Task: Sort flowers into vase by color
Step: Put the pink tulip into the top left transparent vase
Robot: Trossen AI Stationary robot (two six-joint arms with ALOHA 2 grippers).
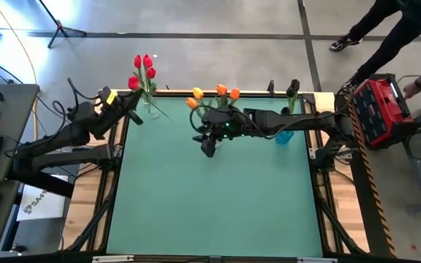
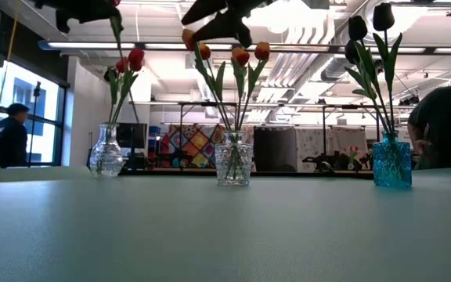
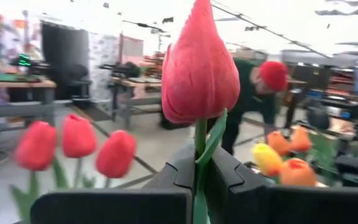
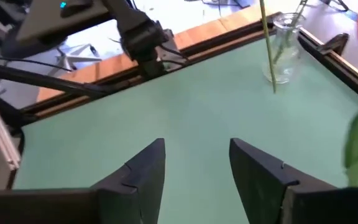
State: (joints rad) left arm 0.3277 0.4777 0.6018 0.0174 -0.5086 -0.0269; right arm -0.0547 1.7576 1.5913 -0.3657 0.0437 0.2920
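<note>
The right hand (image 4: 194,165) hovers with fingers apart, empty, over the green tabletop (image 1: 218,190) beside the orange tulips (image 1: 214,95). At the far-left corner, the left hand (image 3: 197,180) pinches a red tulip (image 3: 197,68) by its stem above the red bunch (image 1: 143,71); dark tulips (image 2: 370,23) stand in a blue vase (image 2: 392,160).

Red tulip's (image 3: 199,65) stem hidden between left claw (image 3: 197,180) fingers, three red tulips (image 3: 76,148) behind blurred
</note>
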